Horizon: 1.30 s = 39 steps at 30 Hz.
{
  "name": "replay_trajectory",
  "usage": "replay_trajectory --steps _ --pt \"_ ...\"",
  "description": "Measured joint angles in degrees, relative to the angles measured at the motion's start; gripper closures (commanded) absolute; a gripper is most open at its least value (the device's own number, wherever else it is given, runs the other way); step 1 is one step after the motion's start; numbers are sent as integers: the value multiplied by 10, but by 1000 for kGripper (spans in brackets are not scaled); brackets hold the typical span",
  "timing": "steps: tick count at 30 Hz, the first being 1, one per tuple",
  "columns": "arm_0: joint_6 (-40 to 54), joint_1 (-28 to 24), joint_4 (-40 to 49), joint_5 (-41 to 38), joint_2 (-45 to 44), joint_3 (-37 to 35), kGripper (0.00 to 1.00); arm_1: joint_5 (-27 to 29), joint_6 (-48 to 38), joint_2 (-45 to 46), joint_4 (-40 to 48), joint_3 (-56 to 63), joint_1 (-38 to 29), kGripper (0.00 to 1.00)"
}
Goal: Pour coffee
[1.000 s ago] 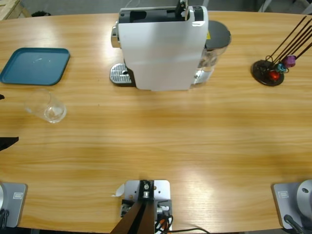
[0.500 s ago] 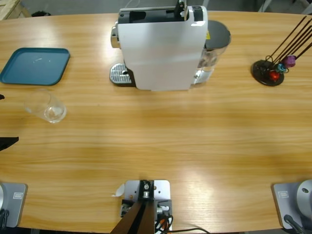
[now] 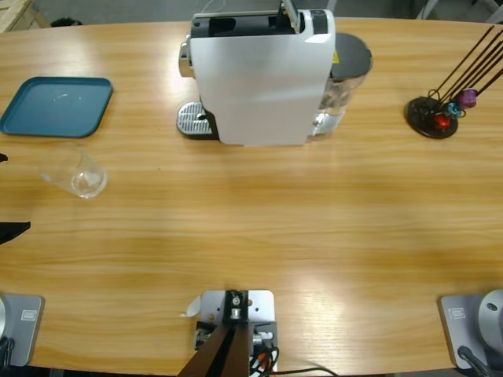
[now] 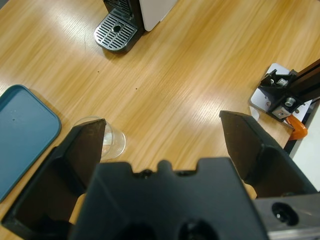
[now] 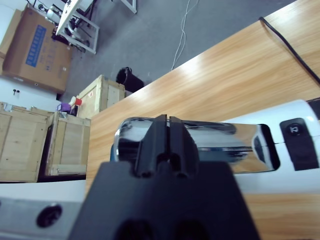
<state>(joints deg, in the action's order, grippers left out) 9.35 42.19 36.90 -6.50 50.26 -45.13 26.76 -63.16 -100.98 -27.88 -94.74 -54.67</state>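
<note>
table (image 3: 259,228): long light wood, glossy, soft glare patches on the grain
floor (image 5: 150,35): grey, beyond the table's far edge
crates (image 5: 45,145): pale wooden, on the floor off the table's end
cardboard box (image 5: 35,47): brown, blue label, behind the crates
cable (image 5: 181,37): thin, trailing across the floor

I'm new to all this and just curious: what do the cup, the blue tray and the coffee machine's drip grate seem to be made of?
The cup looks like clear glass or plastic: the wood shows through it. The blue tray seems matte plastic, evenly coloured with a soft rounded rim. The drip grate looks like shiny metal, slotted and reflective.
</note>
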Motion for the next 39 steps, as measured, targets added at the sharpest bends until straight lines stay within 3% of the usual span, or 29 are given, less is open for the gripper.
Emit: replay_trajectory --steps 39 --pt "0 0 0 0 22 0 4 -41 21 -86 69 13 -15 1000"
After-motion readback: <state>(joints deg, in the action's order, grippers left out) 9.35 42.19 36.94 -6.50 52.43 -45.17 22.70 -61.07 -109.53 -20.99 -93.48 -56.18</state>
